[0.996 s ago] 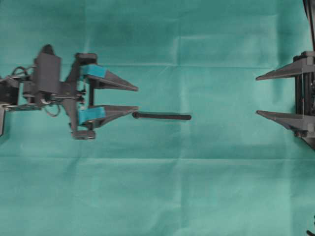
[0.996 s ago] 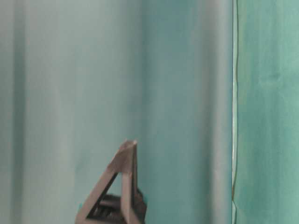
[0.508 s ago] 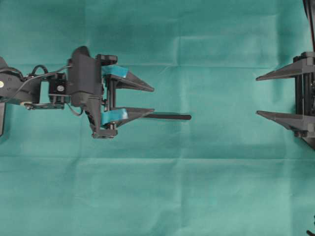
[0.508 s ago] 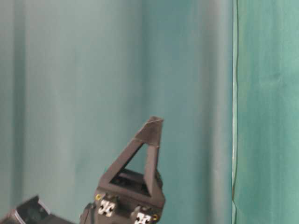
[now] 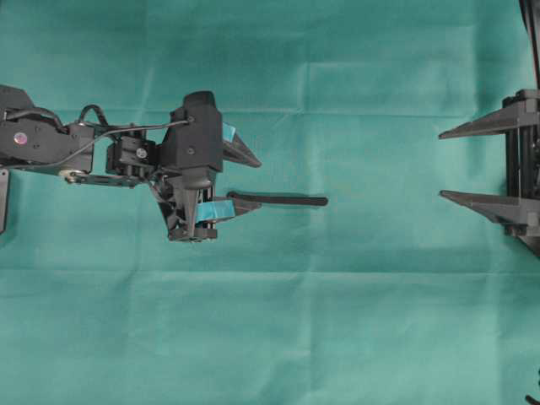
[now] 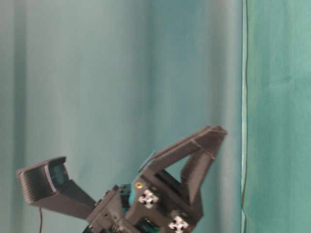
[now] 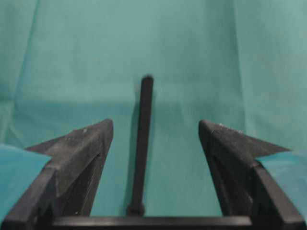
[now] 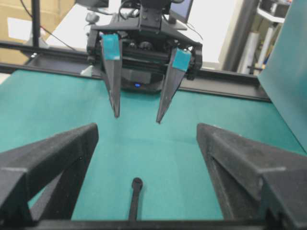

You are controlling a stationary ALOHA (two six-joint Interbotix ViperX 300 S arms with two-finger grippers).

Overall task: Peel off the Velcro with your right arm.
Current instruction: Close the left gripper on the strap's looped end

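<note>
Overhead view has the left tool (image 5: pixel 245 179) over on the left side of the green surface (image 5: pixel 337 321), fingers spread wide and pointing toward the middle, nothing between them. Its teal pads (image 5: pixel 216 209) peek out from under the black wrist housing. The lower finger's tip sits right at the near end of the Velcro (image 5: pixel 278 200) — from this angle I can't tell if it actually touches or just hangs above it.

Left wrist view is clearer on the layout: the strap runs straight away from the camera down the middle of the gap, both dark fingers (image 7: pixel 81 148) well off to either side of it, rounded knob end closest to the camera. Strap looks flat on the cloth, both layers together as far as I can see.

Right tool (image 5: pixel 443 164) is way over at the right edge, well apart from the strap, fingers released and wide as well. From the right wrist view you look between its two plain grey fingers (image 8: pixel 53 160) at the far end of the strap lying on the cloth, with the left tool hanging above and beyond it, tips pointing down.

Table-level view only catches the left tool against the green backdrop — no strap visible there.
</note>
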